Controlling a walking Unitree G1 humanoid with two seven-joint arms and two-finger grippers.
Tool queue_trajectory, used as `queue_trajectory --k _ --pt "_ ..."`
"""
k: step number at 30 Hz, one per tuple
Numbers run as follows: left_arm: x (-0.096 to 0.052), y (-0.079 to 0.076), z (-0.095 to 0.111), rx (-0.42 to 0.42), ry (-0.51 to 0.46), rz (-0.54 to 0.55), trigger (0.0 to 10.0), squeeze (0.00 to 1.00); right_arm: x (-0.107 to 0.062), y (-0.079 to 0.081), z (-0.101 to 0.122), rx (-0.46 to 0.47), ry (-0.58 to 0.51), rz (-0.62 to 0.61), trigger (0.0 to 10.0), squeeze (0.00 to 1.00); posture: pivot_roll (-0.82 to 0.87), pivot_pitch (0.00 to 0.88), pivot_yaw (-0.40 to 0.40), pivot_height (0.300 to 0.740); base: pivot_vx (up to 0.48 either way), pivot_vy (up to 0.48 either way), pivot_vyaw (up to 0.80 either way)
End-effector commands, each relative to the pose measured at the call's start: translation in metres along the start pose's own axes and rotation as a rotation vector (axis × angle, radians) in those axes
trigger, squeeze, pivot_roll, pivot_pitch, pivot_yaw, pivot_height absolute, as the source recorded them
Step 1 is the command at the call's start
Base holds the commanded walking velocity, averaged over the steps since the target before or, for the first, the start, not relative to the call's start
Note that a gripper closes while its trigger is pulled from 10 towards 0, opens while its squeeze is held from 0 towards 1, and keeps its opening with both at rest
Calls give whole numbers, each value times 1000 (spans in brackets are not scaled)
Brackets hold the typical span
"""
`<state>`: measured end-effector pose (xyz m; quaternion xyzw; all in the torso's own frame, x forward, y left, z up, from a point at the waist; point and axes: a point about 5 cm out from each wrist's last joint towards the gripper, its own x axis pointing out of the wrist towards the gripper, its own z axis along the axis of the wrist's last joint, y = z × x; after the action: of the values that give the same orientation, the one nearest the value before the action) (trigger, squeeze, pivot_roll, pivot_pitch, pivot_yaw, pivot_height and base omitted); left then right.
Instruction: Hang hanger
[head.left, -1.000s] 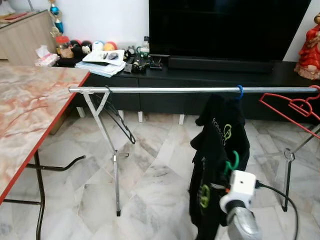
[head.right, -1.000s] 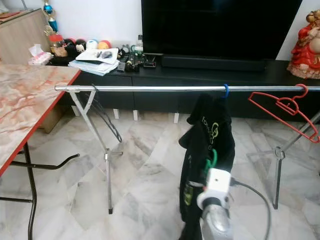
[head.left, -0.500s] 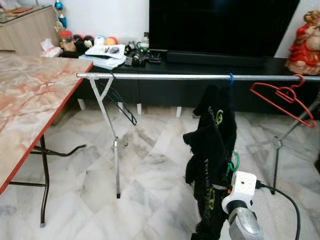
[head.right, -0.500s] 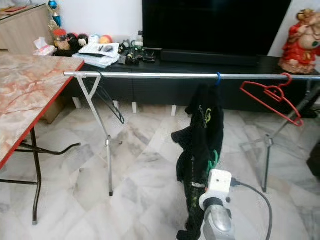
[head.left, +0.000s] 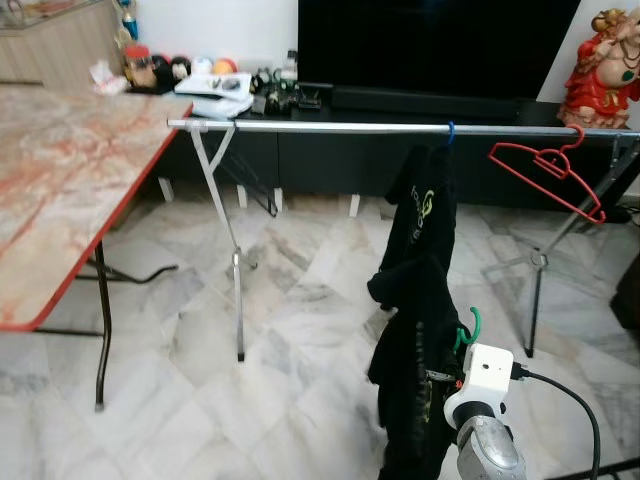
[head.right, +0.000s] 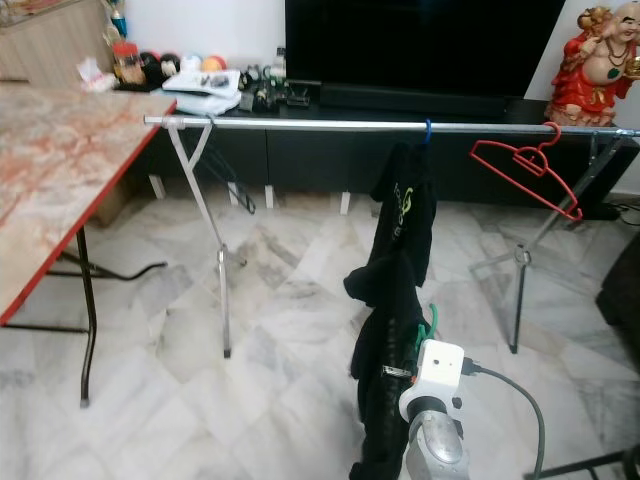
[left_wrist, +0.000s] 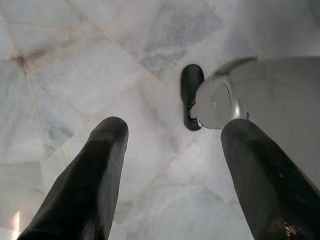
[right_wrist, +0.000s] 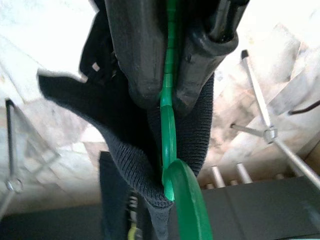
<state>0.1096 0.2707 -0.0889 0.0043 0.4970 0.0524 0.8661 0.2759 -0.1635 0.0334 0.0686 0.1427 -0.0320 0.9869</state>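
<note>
My right gripper (right_wrist: 167, 75) is low on the near right, its 2 fingers clamped on the green hanger (right_wrist: 172, 175), which carries a dark garment (head.left: 410, 340). That hanger is not on the rail (head.left: 330, 127); its hook (head.left: 470, 325) curls just above my wrist. Farther off, a second dark garment (head.left: 425, 200) hangs from a blue hook (head.left: 451, 130), with a red hanger (head.left: 545, 170) on the right. My left gripper (left_wrist: 170, 175) hangs idle over the marble floor (left_wrist: 100, 60), fingers apart.
</note>
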Motion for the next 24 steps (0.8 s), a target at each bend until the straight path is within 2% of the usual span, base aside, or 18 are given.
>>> queue_trajectory --k 1,3,7,15,19,23,24 --pt "0 -4 -4 -11 19 -8 10000 0 3 -4 6 -28 -12 -7 10000 0 91 86 -47 740 0 0 0" --pt "0 -4 -4 4 20 -11 10000 0 4 -3 4 -59 12 7 10000 0 89 81 -49 740 0 0 0" --pt "1 -4 1 85 7 -15 10000 0 6 2 6 -130 35 113 10000 0 85 89 -55 740 0 0 0" --pt "1 -5 11 158 -85 14 10000 0 11 2 9 -377 125 301 10000 0 96 90 -67 740 0 0 0" --pt "0 -5 18 215 -161 50 10000 0 11 3 22 -507 134 457 10000 0 98 91 -72 740 0 0 0" --pt "0 -6 22 268 -191 62 10000 0 12 2 27 -573 157 529 10000 0 96 90 -74 740 0 0 0" --pt "0 -6 24 284 -210 62 10000 0 11 2 30 -622 166 586 10000 0 96 93 -73 740 0 0 0"
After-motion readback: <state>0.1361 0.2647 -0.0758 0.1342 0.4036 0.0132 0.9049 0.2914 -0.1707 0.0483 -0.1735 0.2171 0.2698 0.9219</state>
